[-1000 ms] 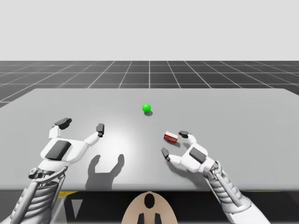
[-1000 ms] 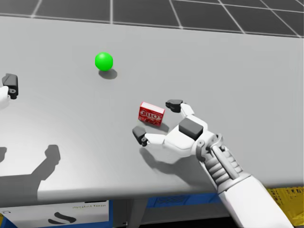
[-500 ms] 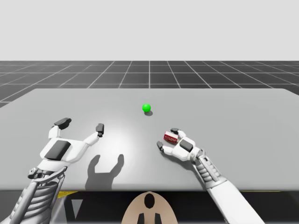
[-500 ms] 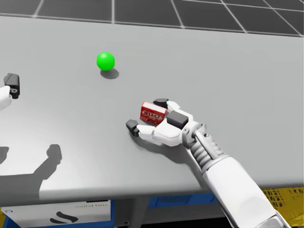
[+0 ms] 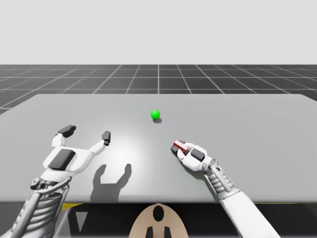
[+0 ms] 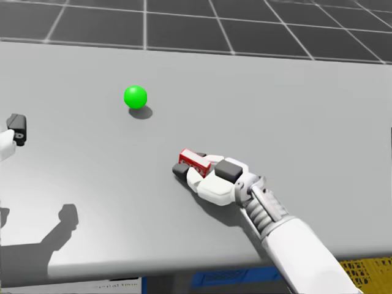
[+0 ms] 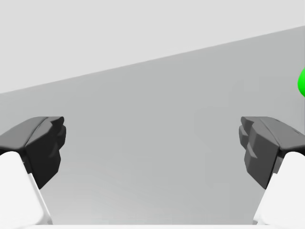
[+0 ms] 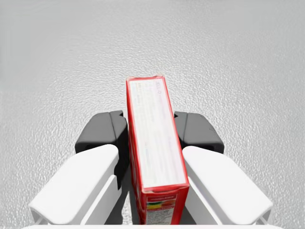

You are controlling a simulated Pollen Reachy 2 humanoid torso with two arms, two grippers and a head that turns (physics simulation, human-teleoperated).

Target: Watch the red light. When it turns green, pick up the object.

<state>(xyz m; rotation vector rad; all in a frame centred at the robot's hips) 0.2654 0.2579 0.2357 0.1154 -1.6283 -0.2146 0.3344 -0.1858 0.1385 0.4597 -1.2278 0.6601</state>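
The red box point(image 8: 155, 143) sits clamped between my right jaws; my left jaws gape wide. The light point(image 5: 155, 114) shows green.

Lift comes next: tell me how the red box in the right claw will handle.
The red box looks stiff and flat-sided, so the right claw, pressing both broad faces, probably holds without slip. Small and thin, likely light; it shouldn't roll.

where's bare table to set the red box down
Widest bare table: right of the green light, beyond my right pincer, shut on the red box. Also the strip between it and my open left pincer. Crowding only at those pincers.
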